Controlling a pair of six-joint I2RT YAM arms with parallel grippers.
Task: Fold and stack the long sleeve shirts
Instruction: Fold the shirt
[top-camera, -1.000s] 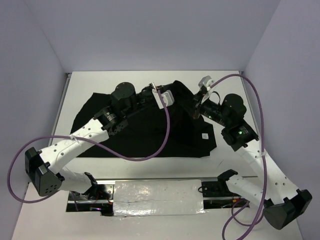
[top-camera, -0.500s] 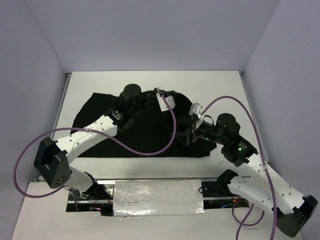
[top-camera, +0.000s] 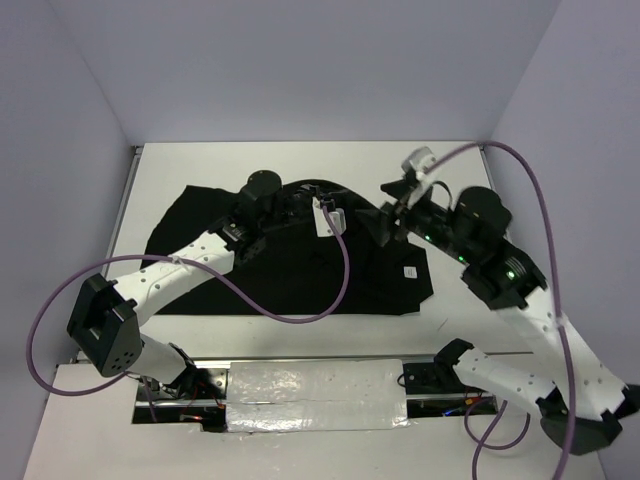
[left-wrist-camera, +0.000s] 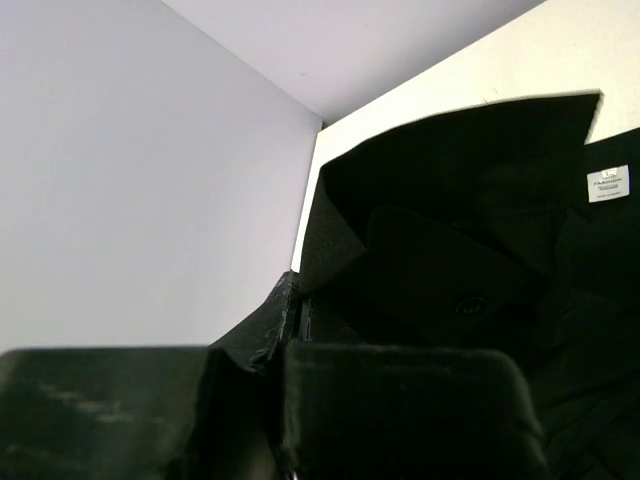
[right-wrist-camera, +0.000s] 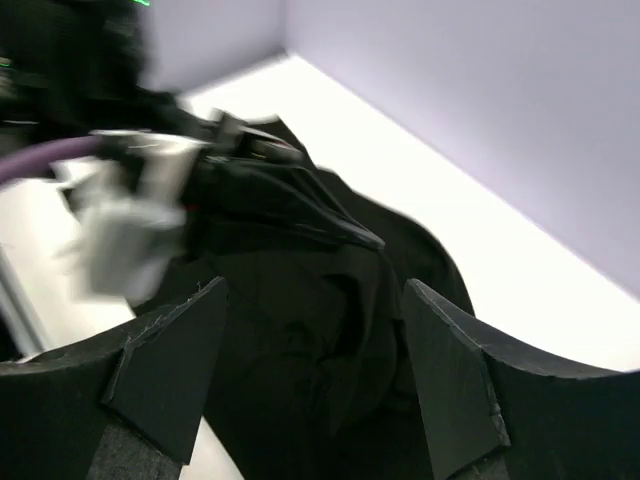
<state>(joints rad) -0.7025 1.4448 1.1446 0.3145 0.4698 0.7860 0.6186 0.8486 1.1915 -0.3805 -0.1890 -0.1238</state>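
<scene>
Position: black shirt (top-camera: 290, 270) spread over the middle of the white table (top-camera: 300, 160), filling the centre of the top view, partly bunched, no neat fold yet.
Near hem: lower edge of the dark patch runs fairly straight and lies flat, so I'd call its corners the easy places to pinch.
Tag: small white tag (top-camera: 409, 272) at centre right, on a flap by the right-hand corner. Handy landmark for which side is which.
Left gripper: left gripper (top-camera: 302, 200) sits at top centre. In its wrist view the pads look pressed together with a ridge of black cloth rising between them, so I'd say it is clamped on the shirt.
Right gripper: right gripper (top-camera: 385, 222) at upper right, fingers (right-wrist-camera: 165, 380) spread wide, nothing between them, hanging over rumpled fabric.
Feel: light, limp, no stiffness at all. It should drape and drag, and the layers may cling, so one pinch could lift two plies.
Far edge: humped folds along the top of the dark patch, beside both grippers. Best hold is a single edge there, well apart from the left's grip, so the cloth pulls taut.
</scene>
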